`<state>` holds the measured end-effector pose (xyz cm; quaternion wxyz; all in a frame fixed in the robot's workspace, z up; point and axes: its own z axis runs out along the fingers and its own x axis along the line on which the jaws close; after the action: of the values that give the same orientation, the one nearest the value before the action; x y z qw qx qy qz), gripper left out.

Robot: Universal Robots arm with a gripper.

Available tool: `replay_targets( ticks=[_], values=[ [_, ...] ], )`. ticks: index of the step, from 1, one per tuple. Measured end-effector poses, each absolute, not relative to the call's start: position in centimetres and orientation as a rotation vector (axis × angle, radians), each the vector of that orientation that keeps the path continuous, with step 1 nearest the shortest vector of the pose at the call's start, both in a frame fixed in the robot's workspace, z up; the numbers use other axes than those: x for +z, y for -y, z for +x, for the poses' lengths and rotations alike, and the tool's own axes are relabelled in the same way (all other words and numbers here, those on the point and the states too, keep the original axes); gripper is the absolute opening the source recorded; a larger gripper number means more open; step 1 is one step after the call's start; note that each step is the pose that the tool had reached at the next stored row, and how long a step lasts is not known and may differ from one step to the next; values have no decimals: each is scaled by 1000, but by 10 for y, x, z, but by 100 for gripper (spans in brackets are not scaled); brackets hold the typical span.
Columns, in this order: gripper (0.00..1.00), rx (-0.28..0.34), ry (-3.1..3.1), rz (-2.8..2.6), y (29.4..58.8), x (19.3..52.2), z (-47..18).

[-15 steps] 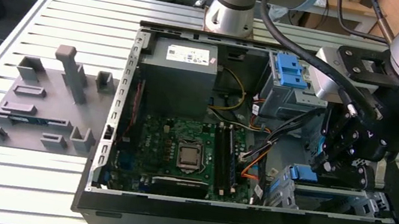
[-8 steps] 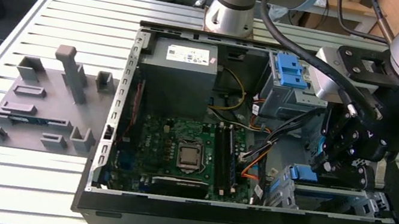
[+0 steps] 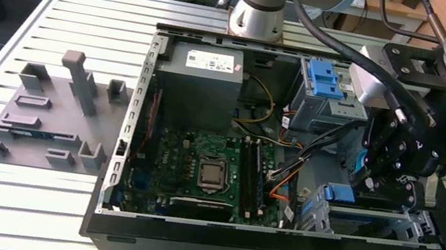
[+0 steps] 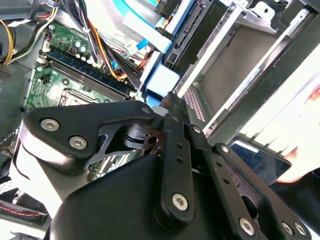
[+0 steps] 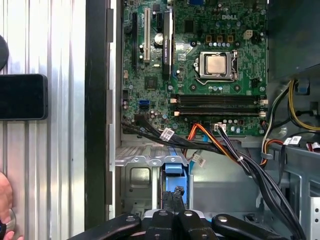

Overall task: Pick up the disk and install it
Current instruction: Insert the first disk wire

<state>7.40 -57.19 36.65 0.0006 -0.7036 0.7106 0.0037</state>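
Note:
The disk sits in the metal drive cage (image 3: 388, 224) at the front corner of the open computer case, on the exterior view's right. Only its blue plastic bracket (image 3: 340, 193) shows in the exterior view. The bracket's end shows as a blue block in both wrist views (image 5: 175, 172) (image 4: 162, 80). My gripper (image 3: 375, 188) hangs over that cage. Its two black fingers (image 4: 172, 120) are pressed together, and their tips rest against the blue bracket end (image 5: 175, 196). They do not pinch it. The disk's silver body is hidden.
The motherboard (image 3: 206, 170) lies in the case floor. Orange and black cables (image 5: 225, 147) run close past the cage. A grey power supply (image 3: 204, 77) and a second blue-latched cage (image 3: 324, 91) stand at the back. A grey fixture (image 3: 53, 113) lies outside. A dark phone (image 5: 22, 96) and a hand (image 5: 5, 200) are beside the case.

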Motion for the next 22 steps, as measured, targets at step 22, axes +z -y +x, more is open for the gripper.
replay_targets(
  ticks=[22],
  values=[
    [11, 12, -2231, -2210, 569, 369, 139]
  ],
)
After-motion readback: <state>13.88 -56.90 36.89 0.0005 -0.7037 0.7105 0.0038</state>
